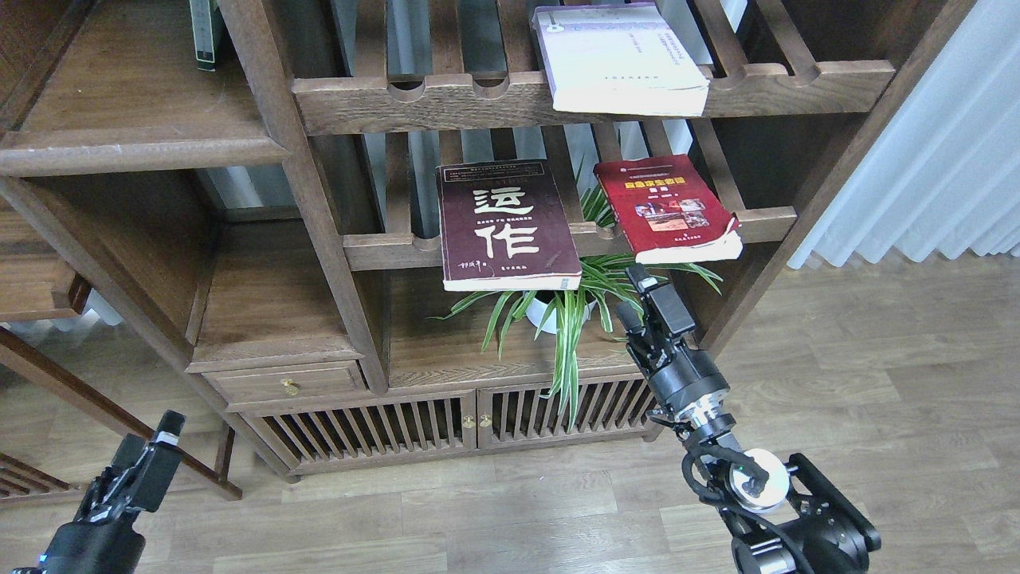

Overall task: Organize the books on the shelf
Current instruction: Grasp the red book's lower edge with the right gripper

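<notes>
While its two fingers stand slightly spread and hold nothing, the right pincer (637, 299) rises just below the red book (668, 209) overhanging the lower slatted rack (382, 249). The maroon book (504, 226) lies beside it; the pale book (617, 57) rests on the upper rack (358, 100). The left pincer (155, 454) hangs low over the wooden floor (876, 359); I cannot tell its opening. The solid shelf (135, 147) sits upper left.

Potted spider plant (570, 307) on the cabinet top, slatted cabinet doors (462, 418) below, white curtain (932, 159) right.
</notes>
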### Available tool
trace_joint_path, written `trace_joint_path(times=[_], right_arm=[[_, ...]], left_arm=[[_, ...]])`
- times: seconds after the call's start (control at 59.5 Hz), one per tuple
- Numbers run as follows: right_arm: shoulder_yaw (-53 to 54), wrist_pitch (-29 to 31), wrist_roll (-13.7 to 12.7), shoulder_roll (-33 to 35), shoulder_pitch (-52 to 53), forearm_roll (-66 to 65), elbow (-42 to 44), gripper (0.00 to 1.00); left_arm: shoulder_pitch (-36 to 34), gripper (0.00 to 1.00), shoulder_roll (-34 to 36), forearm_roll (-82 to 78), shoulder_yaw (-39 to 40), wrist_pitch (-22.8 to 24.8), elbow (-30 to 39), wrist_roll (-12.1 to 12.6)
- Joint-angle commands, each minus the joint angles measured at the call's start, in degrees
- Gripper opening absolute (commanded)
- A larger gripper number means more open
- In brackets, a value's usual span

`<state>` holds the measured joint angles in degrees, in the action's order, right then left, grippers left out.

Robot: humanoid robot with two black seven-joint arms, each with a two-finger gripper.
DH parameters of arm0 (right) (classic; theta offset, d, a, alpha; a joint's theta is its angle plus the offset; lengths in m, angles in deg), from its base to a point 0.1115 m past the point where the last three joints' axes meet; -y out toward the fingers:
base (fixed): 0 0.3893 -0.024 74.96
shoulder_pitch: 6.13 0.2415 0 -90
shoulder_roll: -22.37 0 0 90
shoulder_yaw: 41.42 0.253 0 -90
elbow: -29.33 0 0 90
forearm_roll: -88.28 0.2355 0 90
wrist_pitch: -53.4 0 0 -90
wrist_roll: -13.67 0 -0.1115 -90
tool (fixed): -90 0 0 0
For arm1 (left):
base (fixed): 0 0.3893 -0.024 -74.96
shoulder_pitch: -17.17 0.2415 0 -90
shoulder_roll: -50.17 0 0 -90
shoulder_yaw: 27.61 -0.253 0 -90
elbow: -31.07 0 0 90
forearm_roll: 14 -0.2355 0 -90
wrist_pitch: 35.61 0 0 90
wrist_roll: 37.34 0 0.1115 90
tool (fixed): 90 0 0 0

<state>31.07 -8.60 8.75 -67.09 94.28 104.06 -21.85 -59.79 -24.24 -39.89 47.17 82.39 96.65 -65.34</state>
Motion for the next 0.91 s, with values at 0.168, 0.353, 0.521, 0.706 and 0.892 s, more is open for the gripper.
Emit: trace_joint_path(times=[0.168,0.353,0.521,0.706,0.892], right_arm=[[0.02,-7.08,3.6,0.07,4.71,2.76,4.15,0.98],[0.63,-11.39,3.69,0.07,8.05,5.74,7.75,0.94],[3.62,-11.65,3.69,-0.19,9.37,6.45,7.93,0.84],[6.34,-13.49,3.69,-0.28,9.54,8.2,8.11,0.6],[8.98,-15.78,3.77,-0.54,9.63,9.0,8.37,0.39]], left_arm=[[0.06,1.0,0.23,1.73,0.8,0.0,-1.24,0.0],[0.06,1.0,0.32,1.73,1.68,0.0,-1.33,0.0],[0.14,1.0,0.32,1.73,1.77,0.0,-1.42,0.0],[0.14,1.0,0.23,1.73,1.77,0.0,-1.33,0.0],[0.14,1.0,0.32,1.73,1.86,0.0,-1.33,0.0]])
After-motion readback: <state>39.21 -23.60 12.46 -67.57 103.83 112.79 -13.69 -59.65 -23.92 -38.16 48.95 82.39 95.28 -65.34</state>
